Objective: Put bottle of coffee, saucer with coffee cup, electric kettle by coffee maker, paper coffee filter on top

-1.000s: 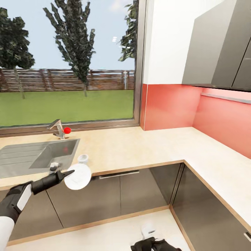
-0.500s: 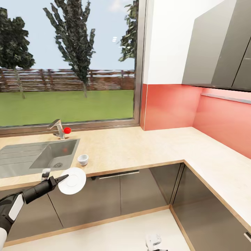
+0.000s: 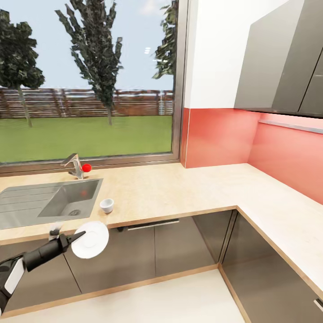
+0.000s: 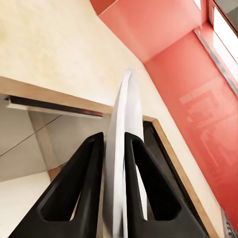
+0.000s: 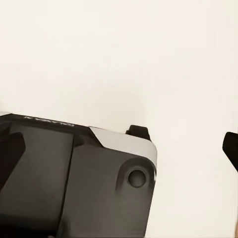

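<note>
My left gripper (image 3: 77, 235) is shut on the rim of the saucer (image 3: 91, 240), a small white plate held tilted in the air just in front of the kitchen countertop (image 3: 179, 188) edge, below the sink. The left wrist view has the saucer (image 4: 120, 124) edge-on between the two black fingers (image 4: 89, 173). The coffee cup (image 3: 106, 205) stands upright on the countertop beside the sink's right edge. In the right wrist view my right gripper (image 5: 121, 153) is spread wide over pale floor, nothing between its fingertips (image 5: 231, 148). Coffee maker, bottle of coffee, kitchen shelf, filter and kettle are out of view.
A steel sink (image 3: 49, 202) with a tap (image 3: 74, 165) sits at the counter's left under a large window. The worktop turns an L-corner to the right along a red backsplash (image 3: 224, 139). Grey cabinets (image 3: 278, 58) hang above right. A dark part of my base (image 5: 74, 183) lies under the right wrist.
My left arm has drawn back and down to the left with the saucer, away from the cup. The right gripper has dropped out of the head view's bottom edge.
</note>
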Motion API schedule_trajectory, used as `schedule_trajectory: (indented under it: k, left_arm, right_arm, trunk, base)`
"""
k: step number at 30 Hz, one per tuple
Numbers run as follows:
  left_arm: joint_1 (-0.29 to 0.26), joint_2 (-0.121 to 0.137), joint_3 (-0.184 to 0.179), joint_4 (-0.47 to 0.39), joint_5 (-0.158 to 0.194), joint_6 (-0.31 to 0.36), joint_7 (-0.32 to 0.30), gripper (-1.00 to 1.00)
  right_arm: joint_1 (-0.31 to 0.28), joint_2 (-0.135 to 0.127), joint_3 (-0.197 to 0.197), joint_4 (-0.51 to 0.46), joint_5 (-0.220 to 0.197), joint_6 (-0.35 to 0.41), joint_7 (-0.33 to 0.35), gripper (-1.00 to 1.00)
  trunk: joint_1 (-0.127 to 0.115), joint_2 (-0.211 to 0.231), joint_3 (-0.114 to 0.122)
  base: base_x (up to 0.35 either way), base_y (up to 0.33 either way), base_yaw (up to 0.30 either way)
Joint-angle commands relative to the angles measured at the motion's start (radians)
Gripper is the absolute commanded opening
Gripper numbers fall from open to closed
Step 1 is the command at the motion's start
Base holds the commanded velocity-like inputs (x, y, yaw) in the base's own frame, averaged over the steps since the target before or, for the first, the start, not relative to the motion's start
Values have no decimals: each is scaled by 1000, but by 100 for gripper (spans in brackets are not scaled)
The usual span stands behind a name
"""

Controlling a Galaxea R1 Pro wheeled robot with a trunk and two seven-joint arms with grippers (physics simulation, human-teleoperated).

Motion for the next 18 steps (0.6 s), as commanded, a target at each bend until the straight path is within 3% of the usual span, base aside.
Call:
schedule_trajectory:
  k: [1, 7, 18]
  left_arm:
    - [2, 7, 1, 1, 2, 7, -7, -100]
    - [11, 42, 1, 6, 2, 8, -43, -100]
    - [11, 46, 8, 8, 2, 10, -45, -100]
  right_arm:
    - [0, 1, 9, -2, -8, 6, -5, 100]
    - [1, 8, 5, -3, -12, 6, -8, 100]
    - [2, 8, 5, -2, -10, 5, -5, 100]
  trunk:
    - [1, -2, -2]
    - [1, -2, -2]
    - [1, -2, -2]
  base:
    - [0, 0, 0]
    - [0, 0, 0]
    - [0, 0, 3]
